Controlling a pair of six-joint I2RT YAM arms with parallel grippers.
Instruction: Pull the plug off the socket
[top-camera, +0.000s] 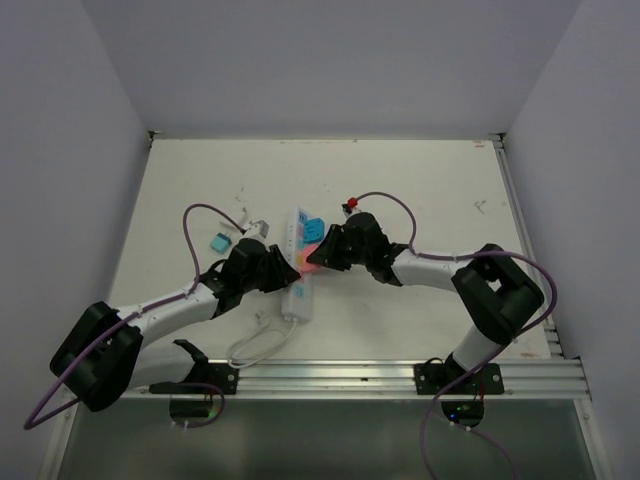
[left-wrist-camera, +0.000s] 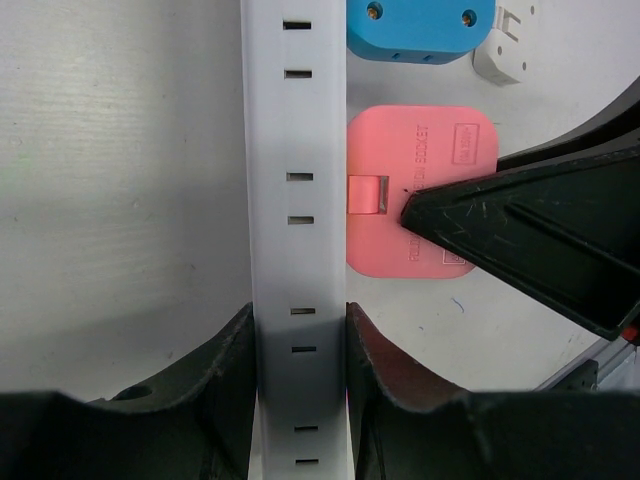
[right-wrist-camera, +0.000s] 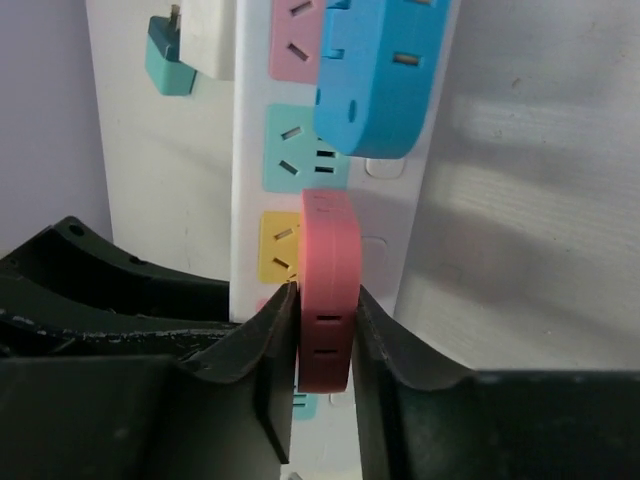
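While the socket (top-camera: 296, 298) runs near-to-far, cord at near edge | left jaws grip it | right jaws grip pink plug (top-camera: 310, 263).

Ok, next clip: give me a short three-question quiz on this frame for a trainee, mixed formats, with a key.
1. True or false: the left gripper clamps the power strip.
2. Fill in: the plug next to the pink plug on the strip is coloured ___.
3. The right gripper clamps: A the power strip, B the pink plug, C the other plug.
Key: 1 true; 2 blue, the blue plug; 3 B.
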